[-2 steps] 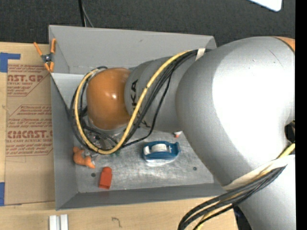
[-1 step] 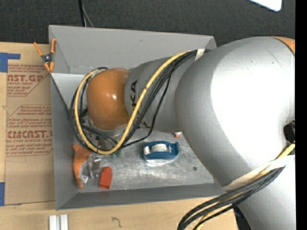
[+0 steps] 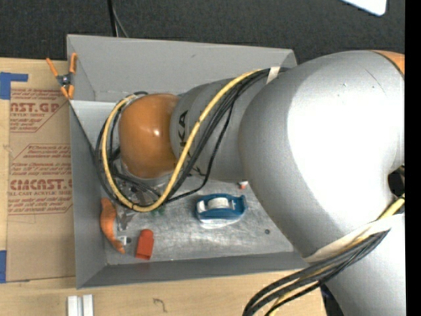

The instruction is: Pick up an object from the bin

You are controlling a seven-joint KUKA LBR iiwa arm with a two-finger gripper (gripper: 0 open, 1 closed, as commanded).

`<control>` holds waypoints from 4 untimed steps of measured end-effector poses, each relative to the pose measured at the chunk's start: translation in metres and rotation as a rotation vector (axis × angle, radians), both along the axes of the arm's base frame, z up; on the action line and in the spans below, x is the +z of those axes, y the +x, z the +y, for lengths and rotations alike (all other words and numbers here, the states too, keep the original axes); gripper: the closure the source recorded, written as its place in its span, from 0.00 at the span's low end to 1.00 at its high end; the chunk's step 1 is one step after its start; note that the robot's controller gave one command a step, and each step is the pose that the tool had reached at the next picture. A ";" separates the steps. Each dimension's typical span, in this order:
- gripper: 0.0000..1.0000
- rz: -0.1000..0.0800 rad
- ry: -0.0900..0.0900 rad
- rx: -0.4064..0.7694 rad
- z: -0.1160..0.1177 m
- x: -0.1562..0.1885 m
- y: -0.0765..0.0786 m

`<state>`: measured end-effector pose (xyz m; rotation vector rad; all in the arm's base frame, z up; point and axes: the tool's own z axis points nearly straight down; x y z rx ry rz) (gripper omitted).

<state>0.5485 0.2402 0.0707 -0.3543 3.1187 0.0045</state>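
Orange elongated thing: recorded just beside the jaws, between them and the bin wall, long axis seemingly running alongside them. Jaw state could not be told. Red block was noted near, on the opposite side.

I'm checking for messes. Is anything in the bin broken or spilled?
Nothing stands out. The blue tape dispenser and red block lie loose on the bin floor, and an orange thing lies by the gripper.

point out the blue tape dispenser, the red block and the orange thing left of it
blue tape dispenser (image 3: 220,209), camera view, middle of its top
red block (image 3: 144,243), camera view, middle of its top face
orange thing (image 3: 106,220), camera view, its upper left part
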 end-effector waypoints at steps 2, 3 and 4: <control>1.00 0.001 -0.001 0.199 -0.002 0.000 0.012; 1.00 -0.003 -0.001 0.336 -0.007 0.001 0.007; 1.00 0.006 -0.003 0.026 -0.005 0.038 0.009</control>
